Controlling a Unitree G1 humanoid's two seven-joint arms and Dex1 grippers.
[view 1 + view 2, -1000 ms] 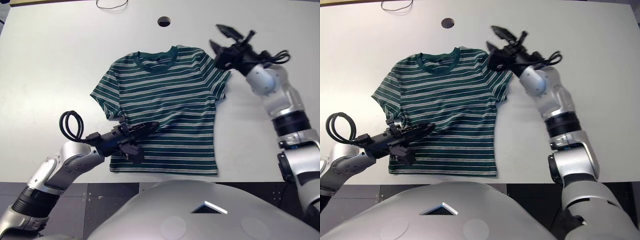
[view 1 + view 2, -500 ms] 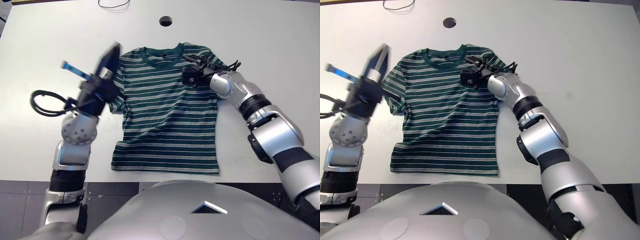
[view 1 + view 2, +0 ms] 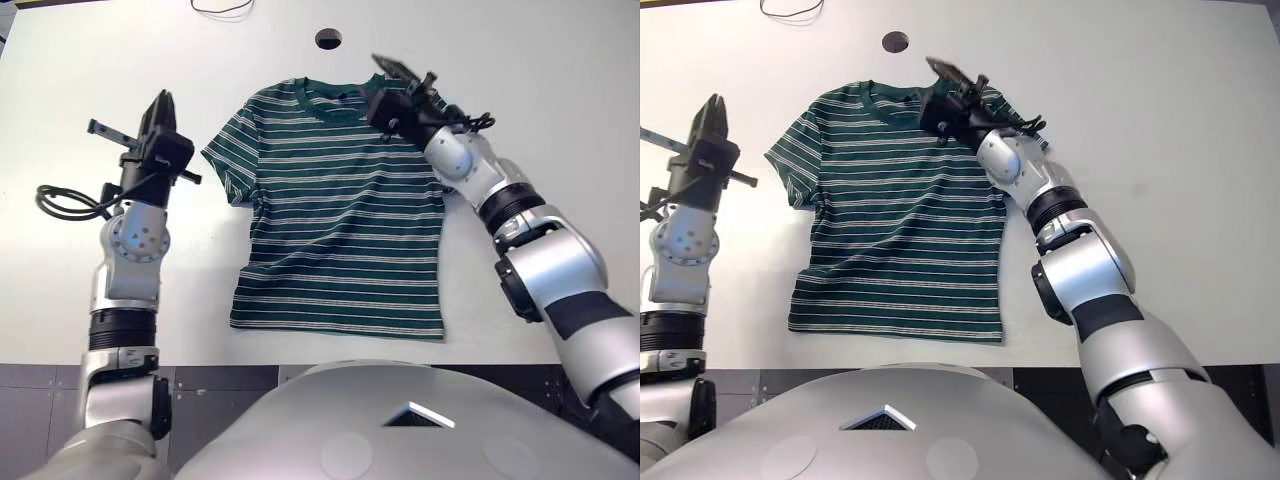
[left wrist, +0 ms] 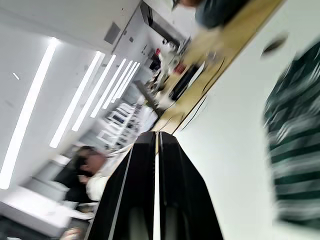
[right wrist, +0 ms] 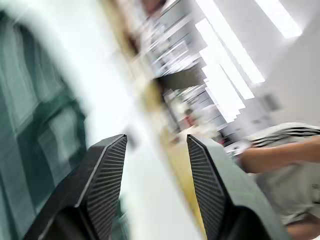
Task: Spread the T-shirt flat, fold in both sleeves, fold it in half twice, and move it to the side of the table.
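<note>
The green striped T-shirt lies flat on the white table, collar at the far side and both sleeves spread out. My left gripper stands raised and pointing level toward the far side over bare table, left of the left sleeve; its fingers are pressed together, holding nothing. My right gripper hovers over the shirt's right shoulder near the collar, with its fingers apart and nothing between them. The right forearm hides part of the right sleeve.
A round dark hole sits in the table beyond the collar, and a thin cable lies at the far edge. A black cable loop hangs off my left arm. The table's front edge runs just below the hem.
My left arm swung up from the shirt's lower left hem and now reaches forward left of the sleeve. My right gripper came in over the shirt's right shoulder and is now lower.
</note>
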